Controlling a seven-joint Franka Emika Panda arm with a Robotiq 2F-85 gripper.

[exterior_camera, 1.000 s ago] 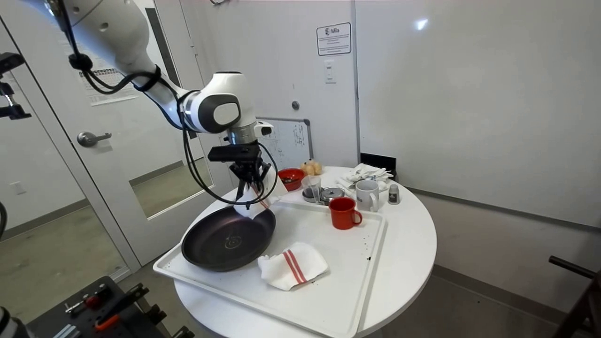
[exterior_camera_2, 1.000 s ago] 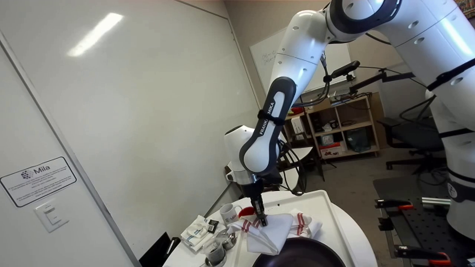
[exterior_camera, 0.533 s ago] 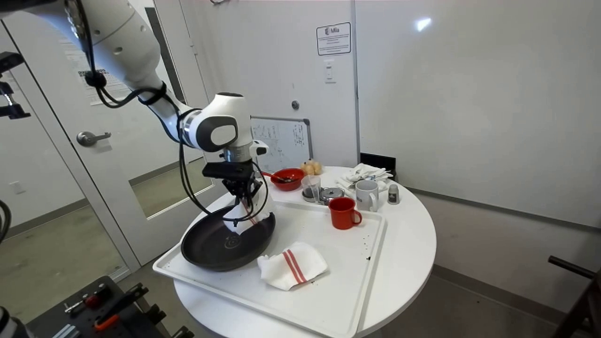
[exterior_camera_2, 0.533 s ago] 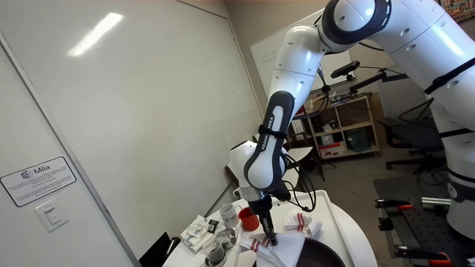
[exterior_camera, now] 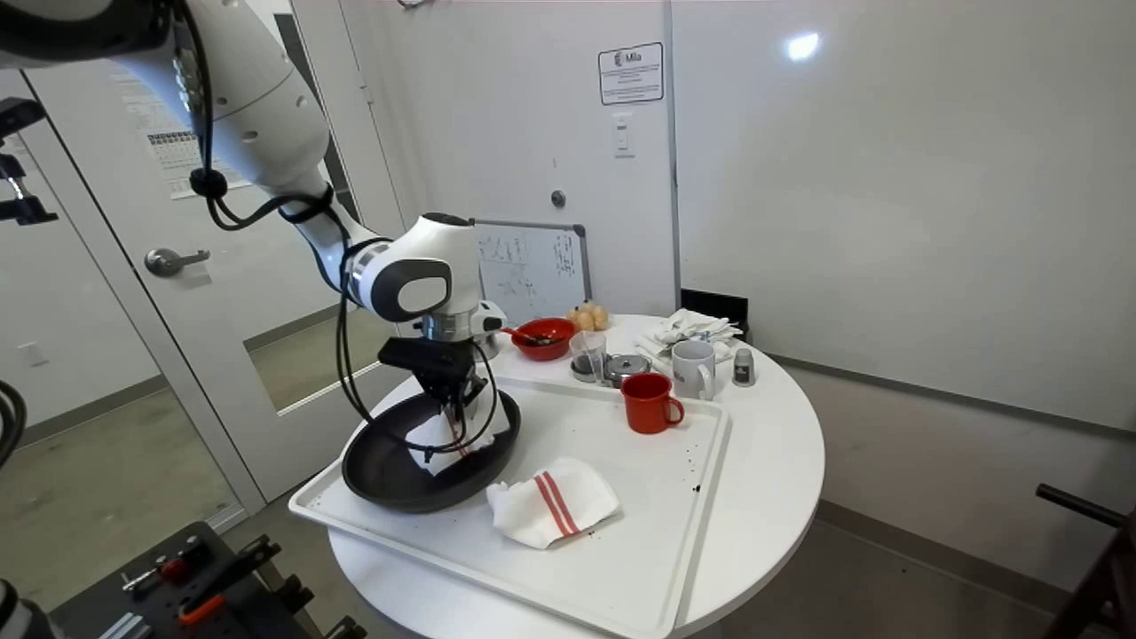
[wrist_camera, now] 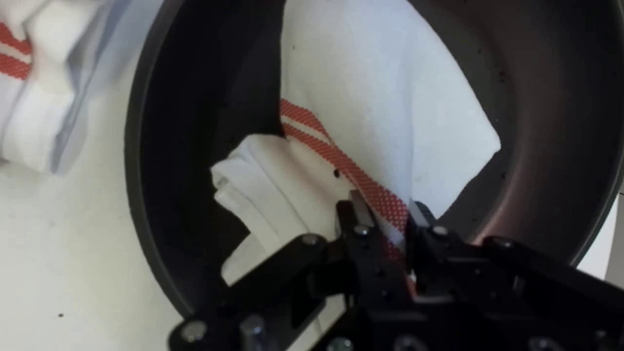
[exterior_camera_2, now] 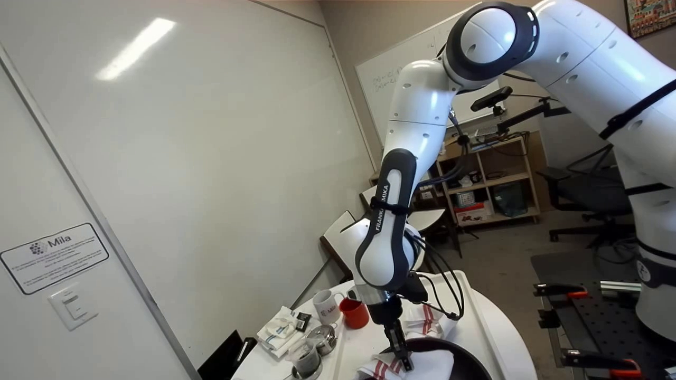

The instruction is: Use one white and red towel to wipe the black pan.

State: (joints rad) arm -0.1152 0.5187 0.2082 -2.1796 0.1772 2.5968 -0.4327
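Observation:
The black pan (exterior_camera: pixel 377 470) rests on the white tray. It also shows in an exterior view (exterior_camera_2: pixel 470 367) and around the towel in the wrist view (wrist_camera: pixel 195 97). My gripper (wrist_camera: pixel 385 209) is shut on a white towel with red stripes (wrist_camera: pixel 360 87), pinching it at the stripes. The held towel (exterior_camera: pixel 430 457) lies spread inside the pan, partly folded, with my gripper (exterior_camera: pixel 454 413) pointing down just above it. Cables partly cover it there. A second white and red towel (exterior_camera: pixel 555 503) lies folded on the tray beside the pan, also visible in the wrist view (wrist_camera: pixel 44 107).
The white tray (exterior_camera: pixel 621 568) sits on a round white table (exterior_camera: pixel 781 461). A red mug (exterior_camera: pixel 646 404) stands in the tray. A white mug (exterior_camera: pixel 690 368), a red bowl (exterior_camera: pixel 546 340), a clear cup (exterior_camera: pixel 587 355) and white cloths (exterior_camera: pixel 688 328) are near the table's back.
My gripper has moved down, carrying the towel from over the pan's rim into the pan, where it now spreads on the inside. The pan and second towel have not moved.

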